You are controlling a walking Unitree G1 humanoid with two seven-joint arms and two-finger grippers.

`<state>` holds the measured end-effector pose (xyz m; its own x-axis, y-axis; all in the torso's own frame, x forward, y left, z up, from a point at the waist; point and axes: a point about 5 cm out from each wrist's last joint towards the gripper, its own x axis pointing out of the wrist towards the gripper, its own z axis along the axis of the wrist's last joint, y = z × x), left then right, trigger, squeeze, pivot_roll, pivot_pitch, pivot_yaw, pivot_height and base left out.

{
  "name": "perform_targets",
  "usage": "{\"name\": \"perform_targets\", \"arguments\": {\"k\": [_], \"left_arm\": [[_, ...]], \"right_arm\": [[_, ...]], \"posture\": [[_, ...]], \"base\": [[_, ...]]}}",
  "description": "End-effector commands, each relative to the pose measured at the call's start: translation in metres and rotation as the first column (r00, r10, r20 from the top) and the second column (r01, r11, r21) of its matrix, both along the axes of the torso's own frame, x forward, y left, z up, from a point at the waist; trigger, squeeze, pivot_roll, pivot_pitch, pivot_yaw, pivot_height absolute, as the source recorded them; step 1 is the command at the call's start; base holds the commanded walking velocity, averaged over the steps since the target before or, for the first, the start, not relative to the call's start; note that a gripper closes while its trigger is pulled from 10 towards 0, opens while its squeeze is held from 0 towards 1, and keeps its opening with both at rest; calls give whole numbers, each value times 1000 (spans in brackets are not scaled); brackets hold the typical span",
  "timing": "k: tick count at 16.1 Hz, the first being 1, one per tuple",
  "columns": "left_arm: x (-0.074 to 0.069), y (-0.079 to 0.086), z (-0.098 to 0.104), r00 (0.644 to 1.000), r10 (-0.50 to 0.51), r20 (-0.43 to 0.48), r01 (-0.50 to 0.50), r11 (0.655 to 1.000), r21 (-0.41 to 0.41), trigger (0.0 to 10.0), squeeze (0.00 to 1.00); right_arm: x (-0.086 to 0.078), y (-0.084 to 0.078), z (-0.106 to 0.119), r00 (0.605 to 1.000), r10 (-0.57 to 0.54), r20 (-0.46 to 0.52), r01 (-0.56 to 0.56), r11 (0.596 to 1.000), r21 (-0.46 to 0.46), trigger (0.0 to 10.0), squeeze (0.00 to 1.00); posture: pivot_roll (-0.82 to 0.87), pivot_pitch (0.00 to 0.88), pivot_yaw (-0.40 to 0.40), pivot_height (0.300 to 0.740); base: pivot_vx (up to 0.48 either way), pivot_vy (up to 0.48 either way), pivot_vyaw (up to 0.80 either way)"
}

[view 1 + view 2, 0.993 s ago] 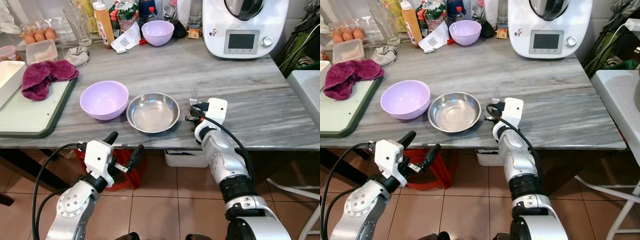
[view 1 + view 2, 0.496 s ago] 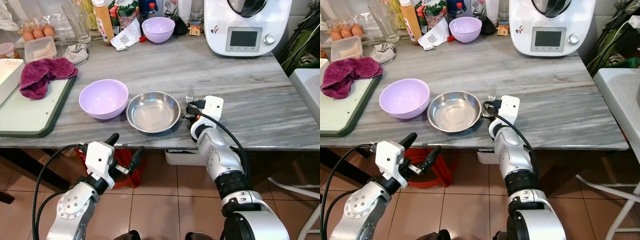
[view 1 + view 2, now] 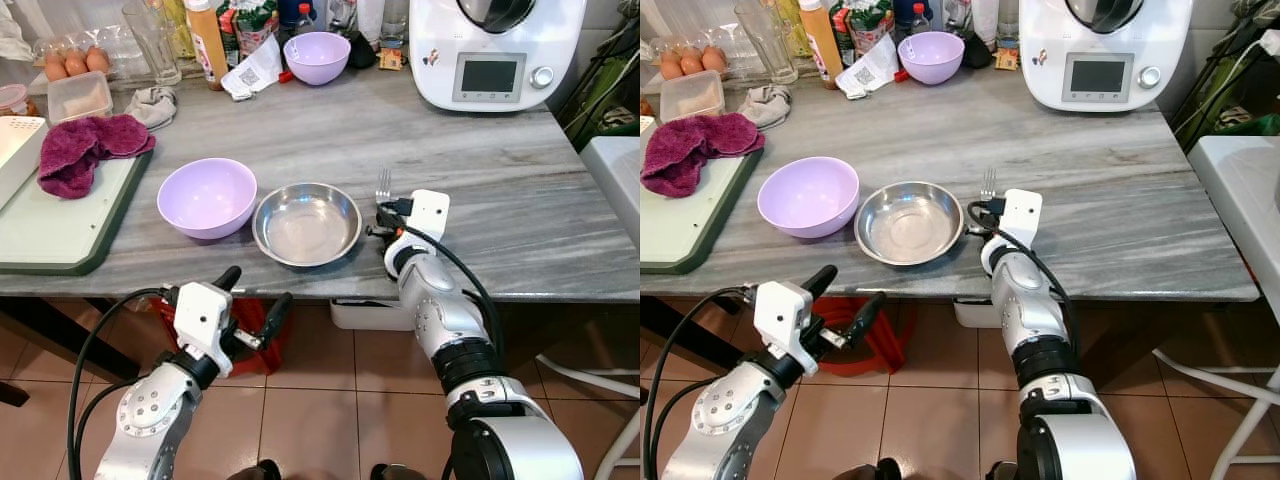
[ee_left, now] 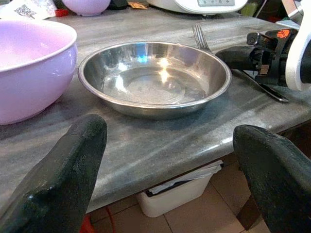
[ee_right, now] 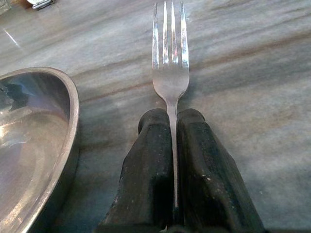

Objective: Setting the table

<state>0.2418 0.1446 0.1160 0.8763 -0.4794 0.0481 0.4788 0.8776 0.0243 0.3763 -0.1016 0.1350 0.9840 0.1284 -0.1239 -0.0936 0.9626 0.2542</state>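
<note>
- Right gripper (image 5: 172, 145): fingers pressed together on the fork (image 5: 169, 58) handle, tines sticking out past the fingertips, flat or nearly flat on the grey marble tabletop (image 3: 480, 170).
- Right arm pose: forearm rises from lower centre-right of the left eye view, wrist bent over the front edge of the tabletop, white wrist block on top, fingers pointing away from the robot.
- Fork sits just right of the steel bowl (image 3: 306, 223), close to its rim but apart from it; tines aim toward the back of the tabletop.
- Left gripper (image 3: 250, 298): fingers spread wide, nothing between them. It is held in front of the front edge of the tabletop, a little higher than the top, lower left of frame, over the tiled floor (image 3: 330, 410). The left wrist view looks level across the tabletop edge at the steel bowl.
- Left arm: elbow low, forearm angled up toward centre, black cable looped on its outer side.
- Purple bowl (image 3: 208, 198) just left of the steel bowl, nearly touching it, both in the centre of frame.
- Second purple bowl (image 3: 317, 57) at top centre, among bottles.
- White kitchen appliance (image 3: 495, 50) with a screen, upper right.
- Magenta cloth (image 3: 85, 150) on a pale cutting board (image 3: 60, 235), left edge.
- Eggs (image 3: 75, 63) in a clear carton, top left.
</note>
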Motion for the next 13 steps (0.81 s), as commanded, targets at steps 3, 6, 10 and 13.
{"name": "perform_targets", "arguments": {"k": [3, 6, 10, 13], "left_arm": [[1, 4, -7, 1000, 11, -20, -11, 1000, 17, 10000, 0], [1, 4, -9, 1000, 11, -23, -11, 1000, 18, 10000, 0], [1, 2, -10, 1000, 11, -23, -11, 1000, 16, 10000, 0], [1, 1, -10, 1000, 9, -22, -9, 1000, 17, 10000, 0]], "right_arm": [[-3, 3, -13, 999, 18, -50, -19, 1000, -16, 10000, 0], [-5, 4, -17, 998, 31, -59, -33, 999, -22, 10000, 1000], [-5, 4, -18, 998, 34, -59, -35, 999, -24, 10000, 1000], [-6, 4, -18, 998, 32, -55, -33, 999, -31, 10000, 1000]], "posture": [[-84, 188, 38, 740], [-87, 186, 36, 740], [-86, 186, 36, 740], [-86, 186, 36, 740]], "base": [[0, 0, 0], [0, 0, 0], [0, 0, 0], [0, 0, 0]]}}
